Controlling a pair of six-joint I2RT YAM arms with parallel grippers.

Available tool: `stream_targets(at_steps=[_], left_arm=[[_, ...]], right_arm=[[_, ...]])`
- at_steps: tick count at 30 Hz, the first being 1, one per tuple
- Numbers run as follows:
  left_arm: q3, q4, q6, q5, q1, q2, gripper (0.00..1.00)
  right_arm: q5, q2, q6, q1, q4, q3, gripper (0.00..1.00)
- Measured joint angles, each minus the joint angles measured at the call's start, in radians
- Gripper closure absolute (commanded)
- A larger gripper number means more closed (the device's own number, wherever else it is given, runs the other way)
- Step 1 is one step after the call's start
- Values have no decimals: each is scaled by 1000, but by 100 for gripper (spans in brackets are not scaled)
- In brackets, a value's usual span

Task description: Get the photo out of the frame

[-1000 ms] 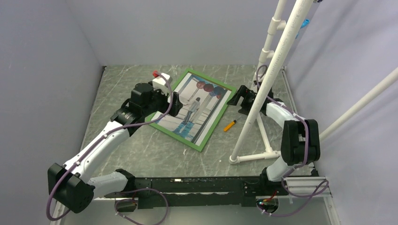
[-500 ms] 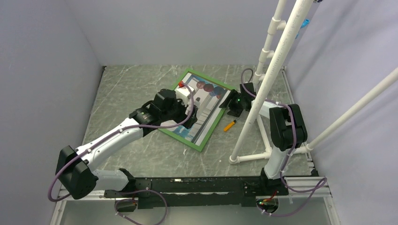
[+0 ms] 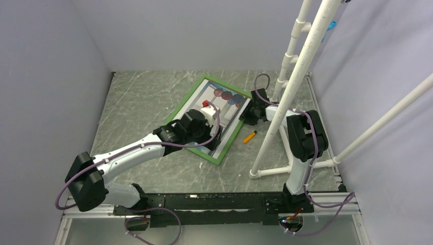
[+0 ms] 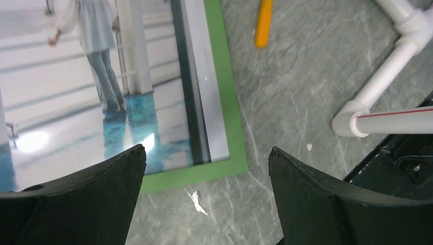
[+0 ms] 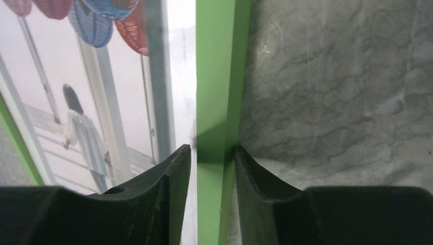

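The photo (image 3: 224, 104), a person on pale steps under round balloons, lies inside the green frame (image 3: 179, 107), flat on the grey table. My left gripper (image 3: 212, 133) hovers over the frame's near right corner. In the left wrist view it (image 4: 207, 149) is wide open, with nothing between its fingers, and the photo (image 4: 76, 92) and the frame's corner (image 4: 224, 102) lie below. My right gripper (image 3: 246, 115) is at the frame's right side. There its narrowed jaws (image 5: 213, 148) straddle the green rail (image 5: 214, 76), with a thin gap at the finger over the photo (image 5: 61, 92).
An orange-handled screwdriver (image 3: 249, 136) lies on the table just right of the frame, also in the left wrist view (image 4: 264, 23). A white pipe stand (image 3: 286, 87) rises at the right, its base (image 3: 275, 171) on the table near my right arm. Walls enclose three sides.
My left arm swung right from the frame's left side across the photo to its near right corner. My right gripper moved onto the frame's right rail and its jaws narrowed.
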Motion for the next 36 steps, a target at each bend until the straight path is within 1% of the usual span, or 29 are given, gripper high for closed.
stream_targets(at_steps=[5,7,8,9,12,14,22,28,36], left_arm=[[-74,-15,-40,-77,-48,-13,6],[-82,-30,-44,-108,-72,-13,1],[-85,-34,-46,-130,-88,-13,1],[-85,-37,-48,-147,-103,-13,1],[-85,-39,-55,-201,-150,-4,1],[-85,-38,-56,-224,-175,12,1],[-53,-59,-55,-325,-263,150,1],[-31,-60,-48,-379,-300,206,0],[50,-90,-18,-542,-352,338,1]], right_arm=[[56,10,-6,18,-43,25,70],[65,10,-8,23,-46,27,74],[69,10,-9,24,-46,27,76],[70,10,-11,25,-45,27,82],[68,2,-11,26,-32,16,91],[65,-2,-11,27,-22,8,100],[44,-6,1,22,-23,7,100],[-27,-27,33,27,-80,7,100],[-121,-101,94,29,-108,7,100]])
